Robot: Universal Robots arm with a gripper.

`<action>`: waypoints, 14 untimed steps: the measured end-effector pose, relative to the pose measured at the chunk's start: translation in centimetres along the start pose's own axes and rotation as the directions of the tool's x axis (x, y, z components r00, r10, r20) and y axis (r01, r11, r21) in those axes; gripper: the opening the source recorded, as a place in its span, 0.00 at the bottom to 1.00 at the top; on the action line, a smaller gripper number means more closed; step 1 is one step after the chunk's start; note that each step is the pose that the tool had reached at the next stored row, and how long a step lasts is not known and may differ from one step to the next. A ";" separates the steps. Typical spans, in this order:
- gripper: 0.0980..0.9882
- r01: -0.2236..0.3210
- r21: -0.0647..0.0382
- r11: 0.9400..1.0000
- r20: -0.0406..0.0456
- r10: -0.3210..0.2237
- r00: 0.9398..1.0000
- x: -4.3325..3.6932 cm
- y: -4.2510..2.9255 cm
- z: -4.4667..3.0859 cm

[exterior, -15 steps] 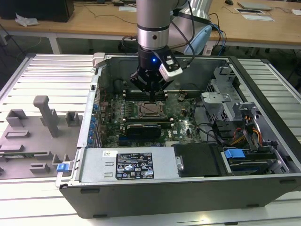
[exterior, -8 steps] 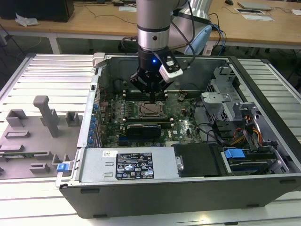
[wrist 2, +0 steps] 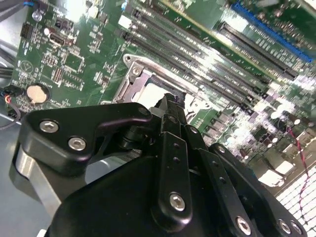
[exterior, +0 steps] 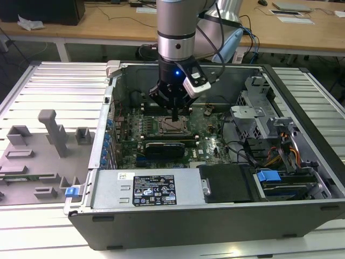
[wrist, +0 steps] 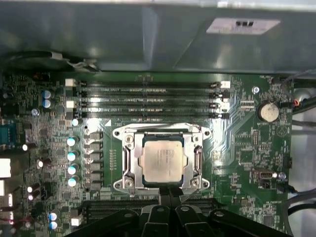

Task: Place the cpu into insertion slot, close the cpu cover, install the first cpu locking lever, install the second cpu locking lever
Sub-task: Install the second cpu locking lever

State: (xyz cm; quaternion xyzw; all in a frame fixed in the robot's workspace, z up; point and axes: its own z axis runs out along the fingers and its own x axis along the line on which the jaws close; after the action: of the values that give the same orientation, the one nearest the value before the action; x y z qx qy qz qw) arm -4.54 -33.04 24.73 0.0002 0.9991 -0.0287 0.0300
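The robot arm (exterior: 175, 32) stands nearly vertical over an open computer case (exterior: 215, 216), its silver wrist pointing straight down and its black claw (exterior: 177, 114) lowered into the case, fingertips just at the edge of the processor socket. In the first wrist view the claw (wrist: 170, 193) shows two slim black fingers (wrist: 164, 195) pressed together at the tip, clenched with nothing visible between them.

The cpu (wrist: 161, 161), a flat square chip with a dull, pale silver-grey metal top, lies seated in the insertion slot (wrist: 134, 163), whose dark frame rims it on all sides. The cpu cover (wrist: 161, 132), a thin bright-metal frame with a large square window, appears to lie flat around the chip, though glare on the steel makes that hard to confirm. In the second wrist view the cpu cover (wrist 2: 132, 74) gleams past the claw's matte black, screw-studded linkages.

The green motherboard (wrist: 247, 148) carries four long dark memory slots (wrist: 148, 101) just beside the socket, and a round silver coin battery (wrist: 269, 111) further along. The case rests on a ribbed aluminium bench (exterior: 59, 86).
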 end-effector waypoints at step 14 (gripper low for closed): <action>0.01 -0.003 -0.043 0.999 0.000 0.003 1.000 0.54 -2.21 0.52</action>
State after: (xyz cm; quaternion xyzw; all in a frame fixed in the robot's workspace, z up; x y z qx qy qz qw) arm -5.06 -35.27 24.31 0.0010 0.9995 -0.0071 0.0300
